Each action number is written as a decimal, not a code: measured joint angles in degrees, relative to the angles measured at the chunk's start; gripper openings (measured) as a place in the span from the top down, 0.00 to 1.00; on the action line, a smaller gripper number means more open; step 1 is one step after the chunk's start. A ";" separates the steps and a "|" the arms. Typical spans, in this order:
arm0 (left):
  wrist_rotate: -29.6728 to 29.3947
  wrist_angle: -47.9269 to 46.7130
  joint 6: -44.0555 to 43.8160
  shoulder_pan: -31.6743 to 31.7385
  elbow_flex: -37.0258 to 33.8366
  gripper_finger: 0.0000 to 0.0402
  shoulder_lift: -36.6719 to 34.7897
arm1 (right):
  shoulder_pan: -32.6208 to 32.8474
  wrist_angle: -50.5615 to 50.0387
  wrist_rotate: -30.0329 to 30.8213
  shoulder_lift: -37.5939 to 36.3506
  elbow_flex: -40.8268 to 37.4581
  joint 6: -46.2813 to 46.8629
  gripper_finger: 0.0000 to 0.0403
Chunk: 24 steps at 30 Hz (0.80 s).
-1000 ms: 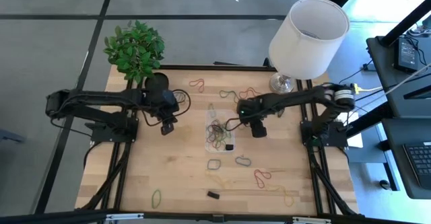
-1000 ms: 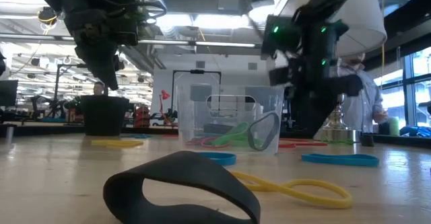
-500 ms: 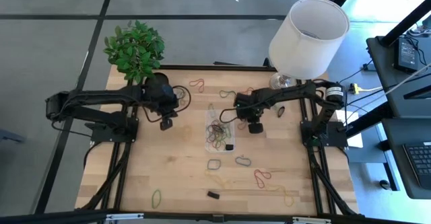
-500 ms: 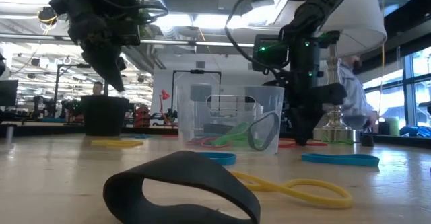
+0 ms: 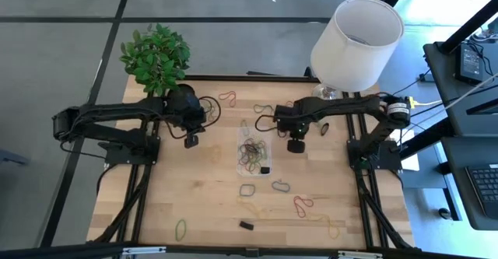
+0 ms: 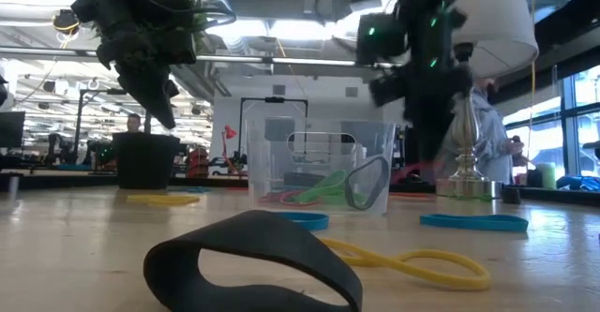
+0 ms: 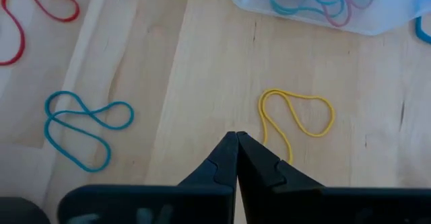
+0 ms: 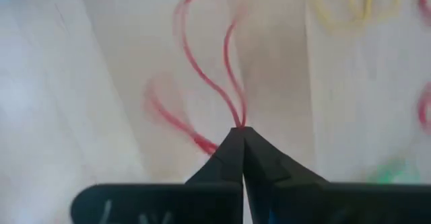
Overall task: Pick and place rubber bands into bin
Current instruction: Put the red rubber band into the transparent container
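Right hand (image 8: 240, 131) now lifted, pinching red rubber band (image 8: 202, 69); left hand (image 7: 236, 138) closed, empty.

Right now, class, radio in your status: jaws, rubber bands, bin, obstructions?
Right gripper shut on red rubber band, right of bin. Left gripper shut, empty, above yellow band. Nothing blocking the bin.

Nothing readable anywhere from where I stand: no words, labels, brand marks or numbers on anything on the table or on either arm. The room behind shows only lights and shapes, with no sign clear enough to make out.
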 joint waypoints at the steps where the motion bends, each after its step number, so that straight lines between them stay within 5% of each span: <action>1: 0.00 0.09 -0.02 -0.03 0.00 1.00 0.00 | 0.57 -0.82 0.79 -0.44 1.42 0.80 1.00; 11: 0.00 1.38 -0.45 -0.02 -0.01 0.99 0.02 | 7.39 1.51 4.74 -2.20 20.01 3.51 1.00; 24: 0.13 1.38 -2.12 -0.09 -0.01 0.99 0.04 | 12.48 16.30 4.06 8.98 20.13 4.93 1.00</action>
